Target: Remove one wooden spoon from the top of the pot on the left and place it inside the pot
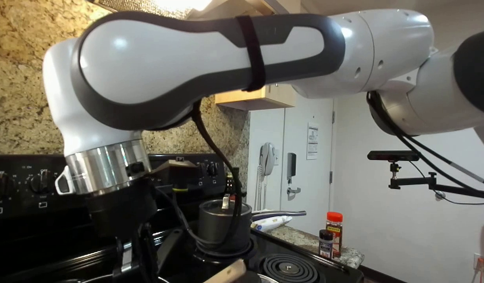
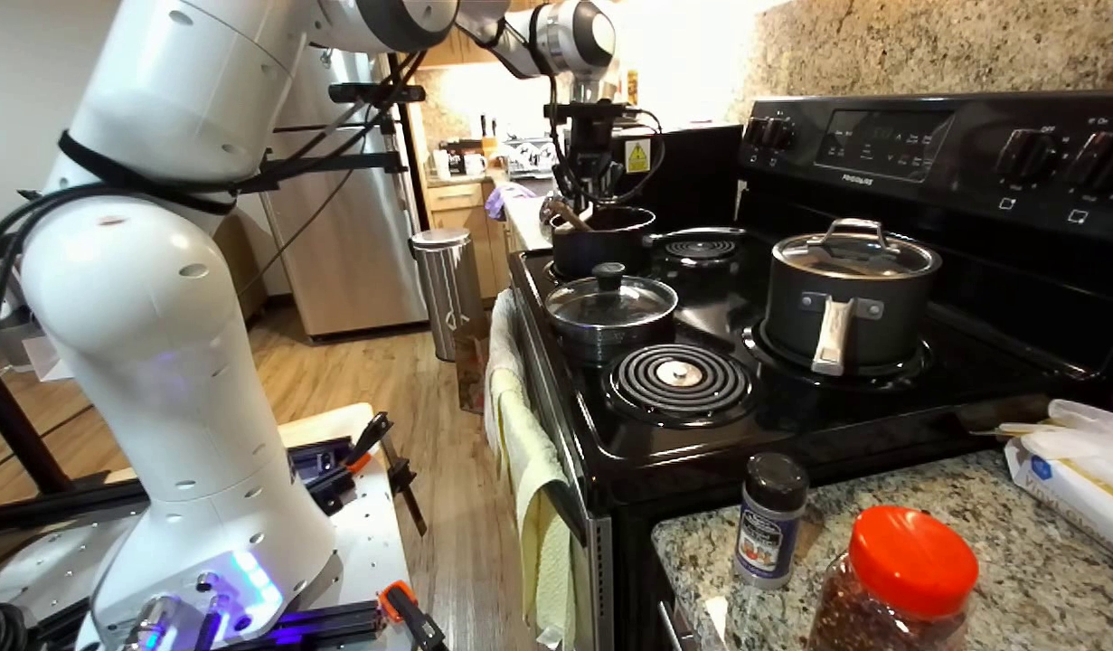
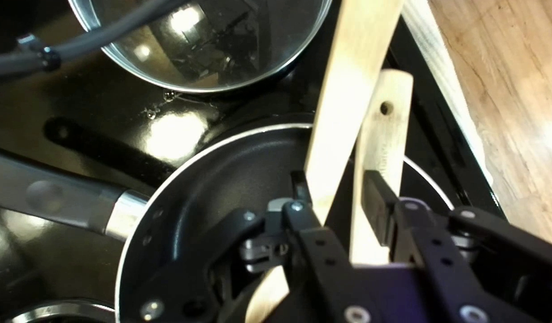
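Observation:
In the wrist view, two pale wooden spoons with flat-looking handles rest in an open black pot [image 3: 204, 188], handles sticking out over its rim. The longer wooden spoon [image 3: 343, 112] leans right; the shorter wooden spoon [image 3: 385, 134] has a hole in its handle end. Their lower ends are mostly hidden under my gripper [image 3: 336, 188]. The gripper is open, its fingers apart over the pot, with parts of both handles showing between them. Contact cannot be told. In an exterior view the gripper [image 2: 588, 194] is above the pot [image 2: 601, 251]; a wooden handle also shows [image 1: 228, 272].
A glass-lidded pan [image 2: 610, 312] stands beside the open pot. A larger lidded pot [image 2: 850, 298] stands at the back, near a bare burner [image 2: 678, 372]. The open pot's handle [image 3: 51, 197] sticks out to the side. A spice bottle [image 2: 768, 520] and red-lidded jar [image 2: 909, 570] stand on the counter.

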`<state>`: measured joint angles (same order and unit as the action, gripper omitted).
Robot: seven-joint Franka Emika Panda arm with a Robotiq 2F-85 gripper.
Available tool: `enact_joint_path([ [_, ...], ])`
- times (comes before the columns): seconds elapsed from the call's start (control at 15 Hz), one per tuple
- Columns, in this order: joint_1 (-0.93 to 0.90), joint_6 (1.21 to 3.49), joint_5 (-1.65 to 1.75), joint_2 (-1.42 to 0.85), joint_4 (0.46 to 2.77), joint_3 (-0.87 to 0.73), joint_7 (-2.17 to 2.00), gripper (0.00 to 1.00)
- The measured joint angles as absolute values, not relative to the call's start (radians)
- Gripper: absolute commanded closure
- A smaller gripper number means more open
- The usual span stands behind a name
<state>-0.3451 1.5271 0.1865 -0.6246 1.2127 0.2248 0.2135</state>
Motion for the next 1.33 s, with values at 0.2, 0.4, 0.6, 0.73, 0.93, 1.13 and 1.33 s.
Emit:
enact_joint_path([
  [0.2, -0.345, 1.555, 0.187, -0.625, 1.210, 0.223, 0.214, 0.14],
  [0.4, -0.342, 1.632, 0.186, -0.625, 1.209, 0.223, 0.213, 0.01],
  [0.6, -0.338, 1.745, 0.179, -0.620, 1.209, 0.223, 0.210, 0.00],
  [0.73, -0.331, 1.840, 0.163, -0.611, 1.211, 0.223, 0.191, 0.00],
  [0.93, -0.317, 1.968, 0.143, -0.582, 1.229, 0.218, 0.124, 0.00],
  [1.13, -0.295, 2.034, 0.123, -0.533, 1.274, 0.209, 0.065, 0.00],
  [1.33, -0.269, 2.051, 0.121, -0.462, 1.342, 0.196, 0.028, 0.00],
])
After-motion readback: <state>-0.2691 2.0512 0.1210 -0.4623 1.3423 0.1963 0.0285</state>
